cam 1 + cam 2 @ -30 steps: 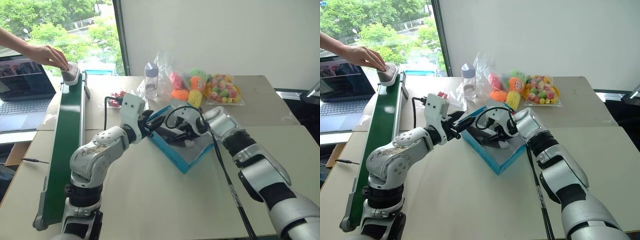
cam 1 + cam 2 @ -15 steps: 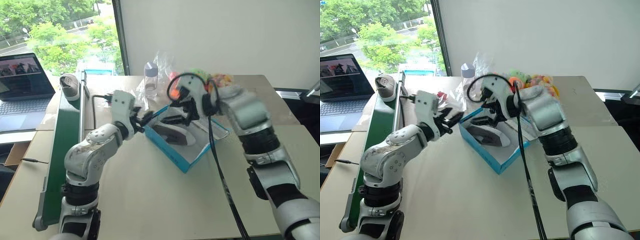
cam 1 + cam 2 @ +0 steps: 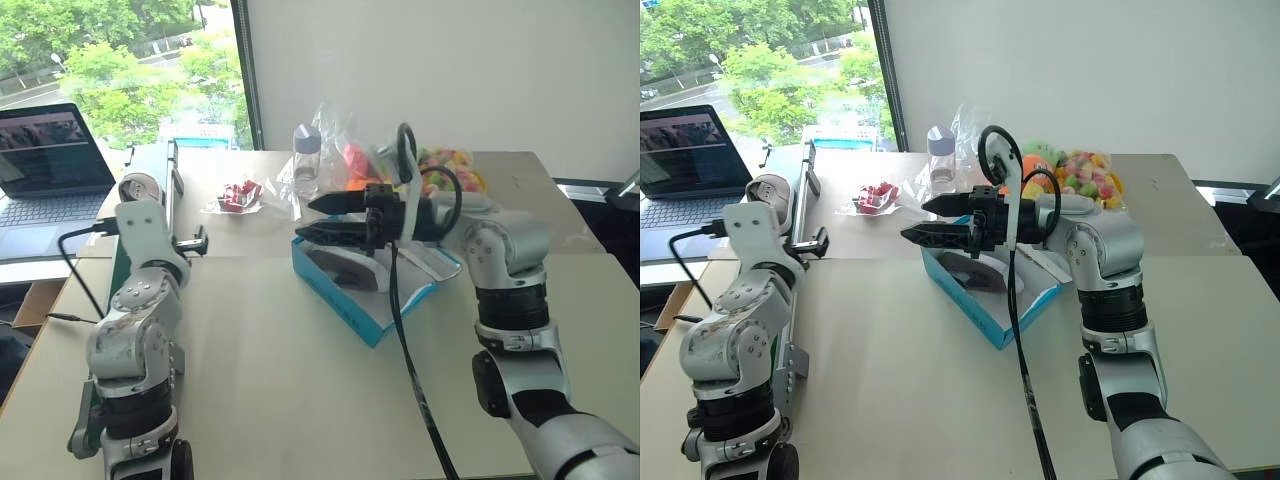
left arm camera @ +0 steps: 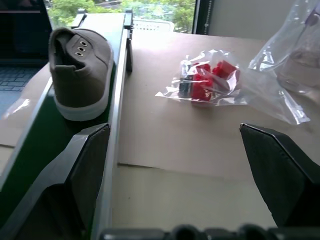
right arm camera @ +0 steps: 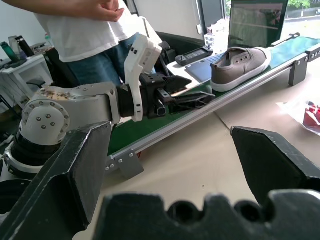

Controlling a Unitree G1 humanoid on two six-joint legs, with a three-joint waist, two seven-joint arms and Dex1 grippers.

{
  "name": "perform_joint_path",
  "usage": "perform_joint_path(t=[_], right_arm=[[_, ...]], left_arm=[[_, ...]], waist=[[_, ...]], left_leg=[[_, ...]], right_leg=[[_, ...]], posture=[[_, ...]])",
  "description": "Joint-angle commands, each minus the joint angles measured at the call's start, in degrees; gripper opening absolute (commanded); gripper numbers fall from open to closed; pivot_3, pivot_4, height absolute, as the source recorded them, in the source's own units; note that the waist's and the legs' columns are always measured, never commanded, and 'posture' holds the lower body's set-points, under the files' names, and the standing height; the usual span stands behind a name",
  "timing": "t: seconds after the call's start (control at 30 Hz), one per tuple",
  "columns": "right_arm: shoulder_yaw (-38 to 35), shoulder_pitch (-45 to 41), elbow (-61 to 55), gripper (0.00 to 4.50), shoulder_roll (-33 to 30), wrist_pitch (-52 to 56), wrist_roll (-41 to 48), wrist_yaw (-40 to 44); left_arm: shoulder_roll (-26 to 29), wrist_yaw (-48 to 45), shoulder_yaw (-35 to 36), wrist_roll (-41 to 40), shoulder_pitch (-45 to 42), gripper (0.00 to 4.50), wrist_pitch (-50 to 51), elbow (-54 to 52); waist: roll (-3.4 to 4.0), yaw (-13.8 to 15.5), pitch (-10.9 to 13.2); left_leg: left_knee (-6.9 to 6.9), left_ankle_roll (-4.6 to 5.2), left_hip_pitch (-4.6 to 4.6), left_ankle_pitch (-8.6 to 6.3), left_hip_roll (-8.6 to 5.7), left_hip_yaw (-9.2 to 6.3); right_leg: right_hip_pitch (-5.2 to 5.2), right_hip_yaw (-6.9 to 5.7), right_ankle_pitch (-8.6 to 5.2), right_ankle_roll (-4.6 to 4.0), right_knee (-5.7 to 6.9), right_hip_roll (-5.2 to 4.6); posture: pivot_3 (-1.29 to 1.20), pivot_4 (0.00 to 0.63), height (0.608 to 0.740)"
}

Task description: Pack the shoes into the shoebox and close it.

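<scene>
With both the left gripper (image 4: 175,150) and right gripper (image 3: 925,220) spread empty, the shoe (image 4: 80,70) on the conveyor (image 3: 135,250) may ride past before the left one reaches it.

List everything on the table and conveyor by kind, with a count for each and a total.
Shoes: 2, one in the shoebox, one on the conveyor
Shoebox: 1
Conveyor: 1
Bottle: 1
Bag of red pieces: 1
Bags of colourful toys: at least 1; the exact number is hard to tell
Laptop: 1
Total: at least 8
</scene>
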Motion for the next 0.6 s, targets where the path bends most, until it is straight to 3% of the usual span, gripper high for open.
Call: perform_joint_path(t=[0.03, 0.4, 0.57, 0.6], right_arm=[[1.6, 0.2, 0.1, 4.50, -0.3, -4.8, 0.0, 0.4], [3.5, 0.2, 1.3, 4.50, -1.2, -7.5, -0.7, -1.6], [3.5, 0.1, 0.5, 4.50, -1.9, -7.1, -0.5, -2.4], [3.5, -0.1, 0.4, 4.50, -2.0, -6.9, -0.3, -2.6]], left_arm=[[1.3, 2.4, 2.1, 3.6, 1.0, 4.46, 1.4, -3.3], [-3.1, 2.3, 9.1, 2.8, 3.2, 4.46, 0.4, 4.0], [-2.9, 0.3, 7.9, 3.2, 5.3, 4.46, -0.4, 7.4], [-3.0, -0.4, 8.0, 2.9, 5.6, 4.21, -0.7, 8.3]], waist=[[0.00, -0.1, 0.0], [0.00, 0.0, 0.0], [0.00, 0.1, 0.0], [0.00, 0.1, 0.0]], left_leg=[[0.00, 0.00, 0.00, 0.00, 0.00, 0.00], [0.01, -0.17, 0.01, -0.05, 0.00, 0.00], [0.01, -0.19, 0.00, -0.06, 0.01, 0.00], [0.01, -0.20, 0.00, -0.06, 0.01, 0.00]], right_leg=[[0.00, 0.00, -0.01, 0.01, 0.01, 0.00], [0.00, -0.01, -0.19, 0.31, 0.00, -0.02], [-0.02, -0.02, -0.18, 0.28, 0.00, -0.03], [-0.03, -0.02, -0.19, 0.28, 0.02, -0.04]], posture=[[0.00, 0.150, 0.740], [0.00, 0.150, 0.740], [0.00, 0.150, 0.740], [0.00, 0.150, 0.740]])
